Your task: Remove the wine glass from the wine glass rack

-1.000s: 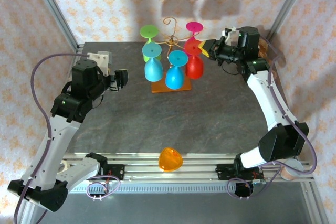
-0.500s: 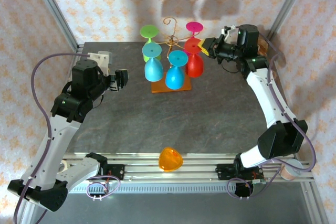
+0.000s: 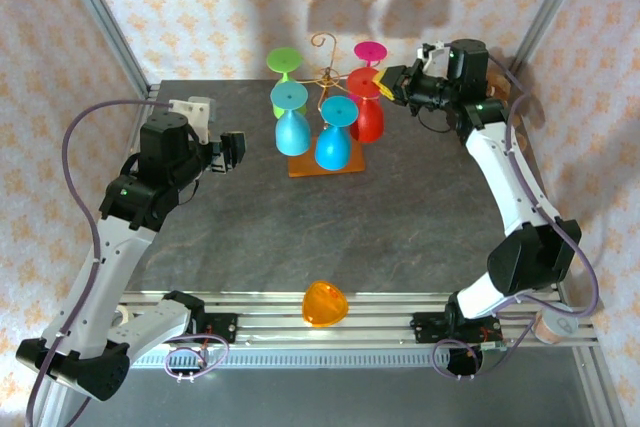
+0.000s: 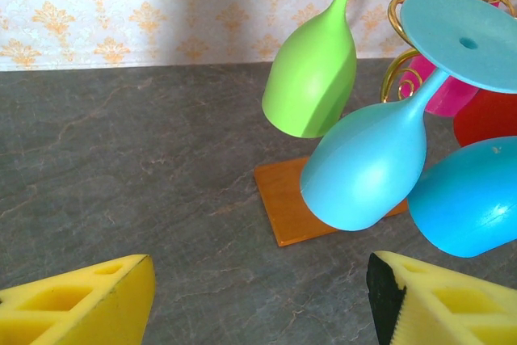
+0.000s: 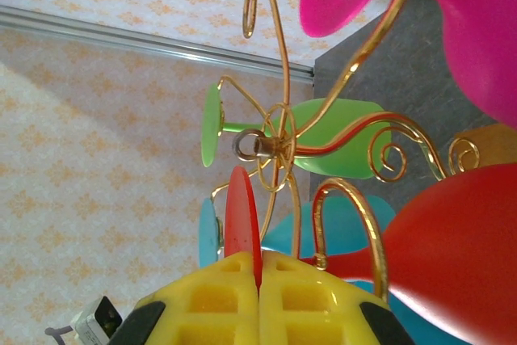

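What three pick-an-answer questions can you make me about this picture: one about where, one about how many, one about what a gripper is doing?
1. Where does the rack stand?
A) far middle of the table
B) near edge
C) on a shelf

2. How many glasses hang on it?
A) three
B) five
C) eight

3. What is the right gripper doing?
A) wide open
B) shut on nothing
C) shut on the red glass

Answers:
1 A: its base sits mid-table, far side.
2 B: one green glass, one pink glass, the red glass, two blue glasses.
3 C: its pads pinch the red foot.
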Controlling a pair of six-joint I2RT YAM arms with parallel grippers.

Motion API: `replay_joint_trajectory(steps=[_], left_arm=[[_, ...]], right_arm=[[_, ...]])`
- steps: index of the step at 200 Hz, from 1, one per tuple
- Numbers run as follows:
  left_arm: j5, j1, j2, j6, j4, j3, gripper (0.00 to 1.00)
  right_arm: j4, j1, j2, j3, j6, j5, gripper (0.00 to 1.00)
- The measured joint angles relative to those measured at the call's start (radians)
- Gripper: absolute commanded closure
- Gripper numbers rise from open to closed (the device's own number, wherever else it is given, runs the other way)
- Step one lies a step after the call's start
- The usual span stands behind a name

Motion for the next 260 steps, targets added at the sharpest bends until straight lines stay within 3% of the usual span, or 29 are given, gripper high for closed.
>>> replay_joint_trajectory(steps=[124,260], left_arm=[[-0.003,0.0,0.0,0.001,-0.002,0.0,0.28],[-0.003,0.0,-0.001,0.001,-0.003,0.0,0.28]], right_arm=[[-0.012,0.002,0.076,0.091,0.008,0.018,1.0],[-0.003,-0.016,0.081,0.096,0.043,0.14,1.0]])
